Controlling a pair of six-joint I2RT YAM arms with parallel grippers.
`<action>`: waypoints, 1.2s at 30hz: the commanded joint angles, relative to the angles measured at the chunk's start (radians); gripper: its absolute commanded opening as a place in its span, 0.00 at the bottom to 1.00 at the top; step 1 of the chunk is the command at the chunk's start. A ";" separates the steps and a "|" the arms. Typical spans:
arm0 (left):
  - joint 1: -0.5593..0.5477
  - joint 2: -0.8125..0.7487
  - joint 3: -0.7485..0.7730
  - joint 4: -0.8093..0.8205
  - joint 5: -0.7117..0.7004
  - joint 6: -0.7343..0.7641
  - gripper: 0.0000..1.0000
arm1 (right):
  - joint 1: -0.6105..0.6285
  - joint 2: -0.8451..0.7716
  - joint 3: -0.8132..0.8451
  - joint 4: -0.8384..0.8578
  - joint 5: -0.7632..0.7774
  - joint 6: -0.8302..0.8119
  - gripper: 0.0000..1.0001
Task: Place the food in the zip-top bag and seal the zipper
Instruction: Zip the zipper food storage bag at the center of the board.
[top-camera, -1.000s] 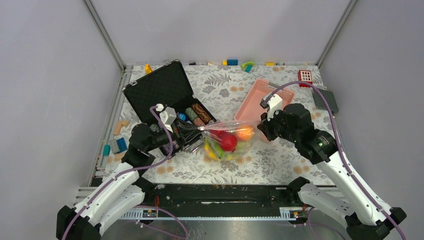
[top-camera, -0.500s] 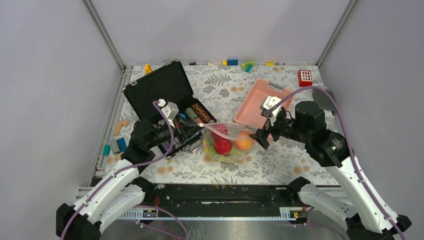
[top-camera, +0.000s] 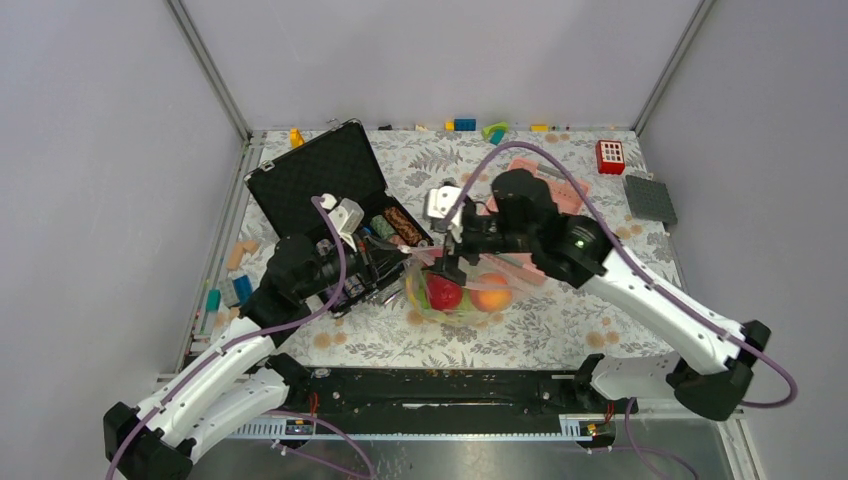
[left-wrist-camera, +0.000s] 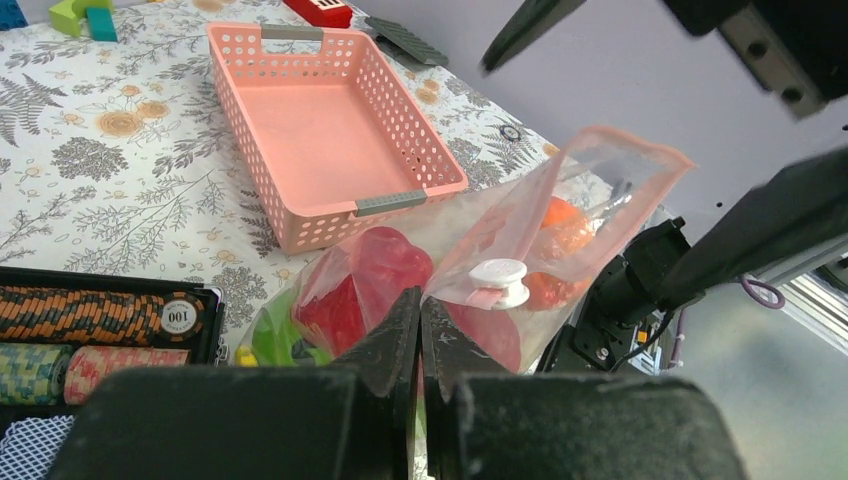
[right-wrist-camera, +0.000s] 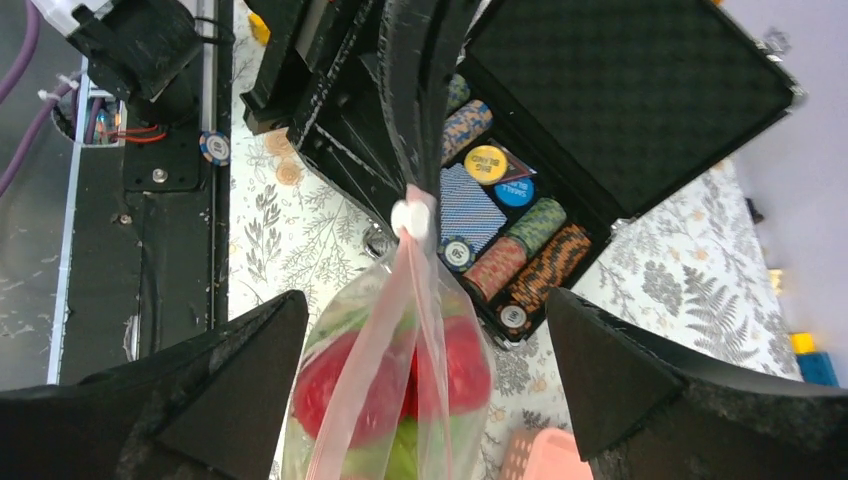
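Left tool clamped shut on the mouth edge of the zip-top bag, just beside its white slider. Right tool spread wide, one finger either side of the bag. Bag holds a red apple and an orange fruit, on the bench between the open chip case and the pink basket.

Plain grey booth, flowery table

Smooth light-grey walls on three sides, with slanted aluminium posts in the back corners. The table's covered in a pale cloth printed with grey ferns and orange flowers, and a black rail runs along the near edge. Lighting looks soft and even.
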 joint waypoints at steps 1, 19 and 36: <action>-0.021 0.011 0.054 0.015 -0.086 -0.026 0.00 | 0.060 0.100 0.093 0.071 0.041 -0.074 0.94; -0.047 -0.007 0.057 -0.011 -0.127 -0.030 0.00 | 0.113 0.217 0.166 0.004 0.165 -0.104 0.33; -0.054 -0.022 0.051 -0.014 -0.137 -0.027 0.00 | 0.117 0.248 0.192 -0.076 0.155 -0.085 0.04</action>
